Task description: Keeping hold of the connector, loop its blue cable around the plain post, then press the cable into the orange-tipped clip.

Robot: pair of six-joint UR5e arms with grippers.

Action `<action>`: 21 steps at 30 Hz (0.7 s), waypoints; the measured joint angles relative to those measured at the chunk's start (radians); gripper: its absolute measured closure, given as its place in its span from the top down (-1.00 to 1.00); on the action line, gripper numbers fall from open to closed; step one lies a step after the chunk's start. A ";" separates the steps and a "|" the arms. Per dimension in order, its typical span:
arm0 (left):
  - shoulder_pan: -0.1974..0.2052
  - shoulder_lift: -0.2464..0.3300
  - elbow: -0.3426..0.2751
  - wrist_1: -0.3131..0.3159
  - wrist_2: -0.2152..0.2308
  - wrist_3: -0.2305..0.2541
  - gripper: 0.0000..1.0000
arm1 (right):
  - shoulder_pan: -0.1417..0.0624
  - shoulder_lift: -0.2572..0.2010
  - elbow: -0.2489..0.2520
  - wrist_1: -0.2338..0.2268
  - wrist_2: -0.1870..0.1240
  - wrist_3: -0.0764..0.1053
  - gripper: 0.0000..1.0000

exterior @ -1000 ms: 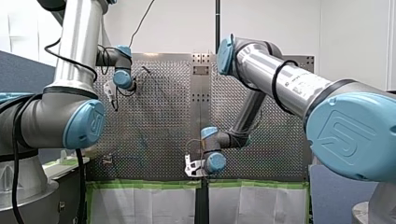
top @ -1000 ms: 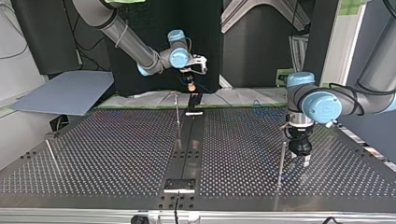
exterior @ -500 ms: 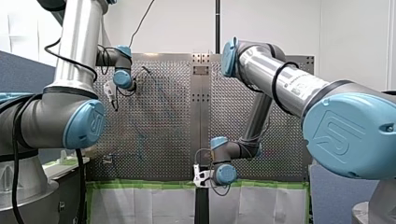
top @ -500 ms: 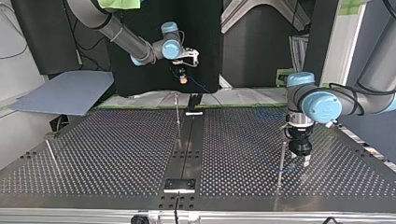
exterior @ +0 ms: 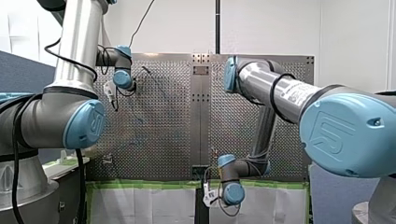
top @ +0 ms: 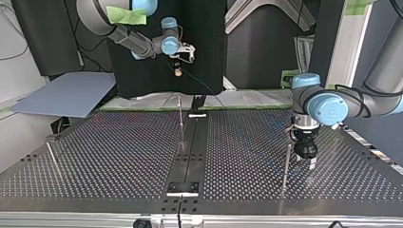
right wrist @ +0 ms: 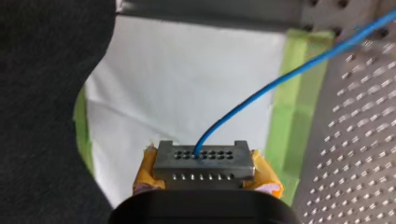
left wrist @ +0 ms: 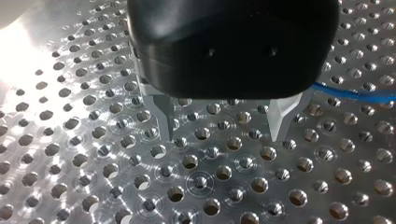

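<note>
Though small, plainly a grey metal connector (right wrist: 204, 158), with two rows of little holes across its face. Carries one thin blue cable (right wrist: 280, 79) out of a middle hole. Sits clamped at both ends between the yellow pads (right wrist: 145, 171) of my right claw (right wrist: 205, 173). Hangs in the air past the far edge of the surface (top: 119, 156) in the top view, above a white sheet (right wrist: 187, 84) and green tape (right wrist: 282, 121). Sends the cable slanting down toward that far edge, where a thin upright post (top: 181, 118) stands. Elsewhere: my left claw (left wrist: 222, 126), metal fingers (left wrist: 280, 116) spread with nothing between, just above the perforated metal, beside another thin post (top: 286, 166), with a blue strand near one finger. Behind, dark panels (top: 209, 47) and a pale wall (exterior: 271, 28).
</note>
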 joint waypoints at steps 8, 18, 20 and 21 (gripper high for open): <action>0.004 0.000 0.000 0.000 -0.003 -0.001 1.00 | -0.039 0.010 0.021 -0.030 0.006 0.004 -1.00; 0.009 0.000 0.000 0.000 -0.004 -0.002 1.00 | -0.079 0.051 0.046 -0.087 0.006 0.013 -1.00; 0.009 0.000 0.000 0.000 -0.004 -0.002 1.00 | -0.085 0.070 0.046 -0.097 0.007 0.013 -1.00; 0.010 0.000 0.000 0.000 -0.004 -0.002 1.00 | -0.087 0.078 0.046 -0.101 0.007 0.014 -1.00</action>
